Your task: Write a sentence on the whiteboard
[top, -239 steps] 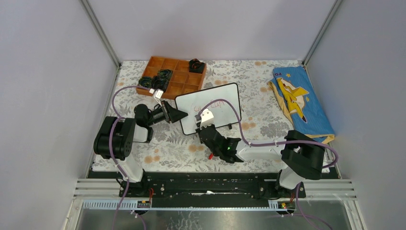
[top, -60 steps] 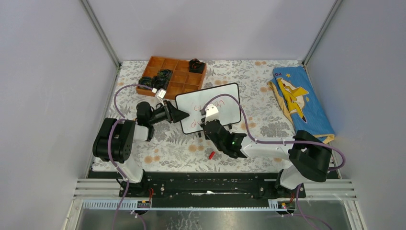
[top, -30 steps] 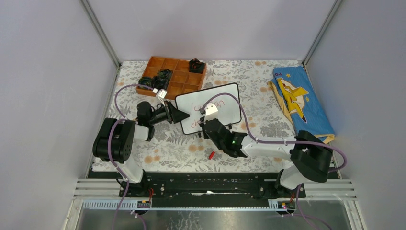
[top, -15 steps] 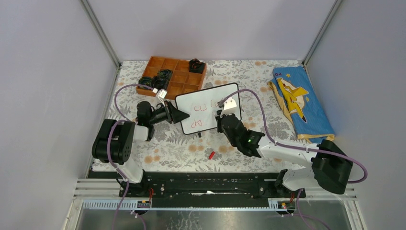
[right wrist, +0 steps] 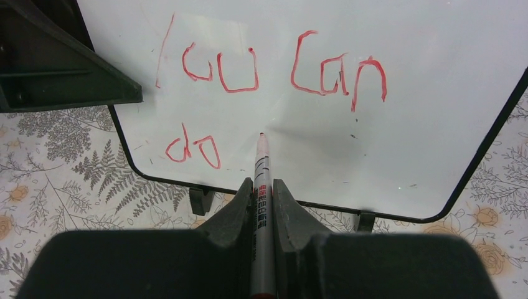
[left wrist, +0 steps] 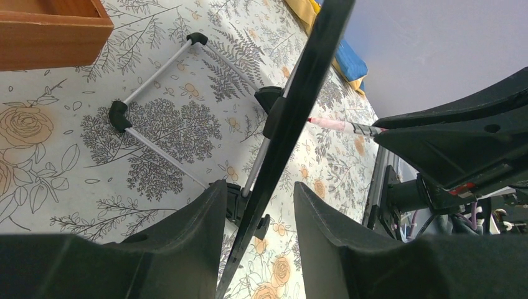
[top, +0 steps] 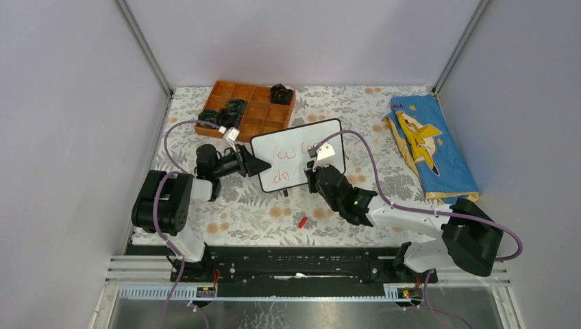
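The whiteboard [top: 329, 133] stands tilted on its feet mid-table. In the right wrist view the whiteboard [right wrist: 429, 118] carries the sentence [right wrist: 274, 68] in red: "You can" above, "do" below. My right gripper [right wrist: 263, 187] is shut on a red marker [right wrist: 261, 168]; its tip touches the board just right of "do". From above, my right gripper [top: 315, 177] is at the board's lower middle. My left gripper [top: 257, 164] is at the board's left edge. In the left wrist view the whiteboard [left wrist: 299, 93] shows edge-on between the spread fingers [left wrist: 187, 249], with a gap to the right one.
An orange compartment tray [top: 255, 110] with black parts stands behind the board. A blue cloth [top: 430, 147] lies at the right. A red marker cap [top: 302, 221] lies on the floral cloth in front. The board's wire stand [left wrist: 159, 71] rests behind it.
Since 8 s ago "do" has appeared on the lower line. My right arm has swung right, and the marker has moved from the board's lower left to its lower middle. The left gripper has stayed.
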Controlling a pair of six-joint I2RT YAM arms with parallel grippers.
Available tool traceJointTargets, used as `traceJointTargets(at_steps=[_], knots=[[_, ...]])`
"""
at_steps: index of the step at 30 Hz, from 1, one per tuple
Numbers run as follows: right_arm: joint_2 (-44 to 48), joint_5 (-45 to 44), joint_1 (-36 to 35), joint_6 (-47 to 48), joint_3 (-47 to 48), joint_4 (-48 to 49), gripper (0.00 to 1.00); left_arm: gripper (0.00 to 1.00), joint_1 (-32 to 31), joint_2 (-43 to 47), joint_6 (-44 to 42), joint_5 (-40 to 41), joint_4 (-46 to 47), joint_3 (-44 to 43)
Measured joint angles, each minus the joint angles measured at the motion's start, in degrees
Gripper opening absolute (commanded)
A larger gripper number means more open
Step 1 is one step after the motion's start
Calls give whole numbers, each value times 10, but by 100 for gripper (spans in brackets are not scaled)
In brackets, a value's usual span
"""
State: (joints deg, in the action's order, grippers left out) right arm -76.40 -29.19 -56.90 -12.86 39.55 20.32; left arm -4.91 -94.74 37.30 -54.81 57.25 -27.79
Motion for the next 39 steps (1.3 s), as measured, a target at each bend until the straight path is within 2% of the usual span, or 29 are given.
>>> traceJointTargets(at_steps=[18,39], knots=[[-39,3,0,-1,0,9,0,51,0,5,-10,0,-11,-4],[-40,14,-1,-32,-30,8,0,51,-6,8,-20,5,-24,-5]])
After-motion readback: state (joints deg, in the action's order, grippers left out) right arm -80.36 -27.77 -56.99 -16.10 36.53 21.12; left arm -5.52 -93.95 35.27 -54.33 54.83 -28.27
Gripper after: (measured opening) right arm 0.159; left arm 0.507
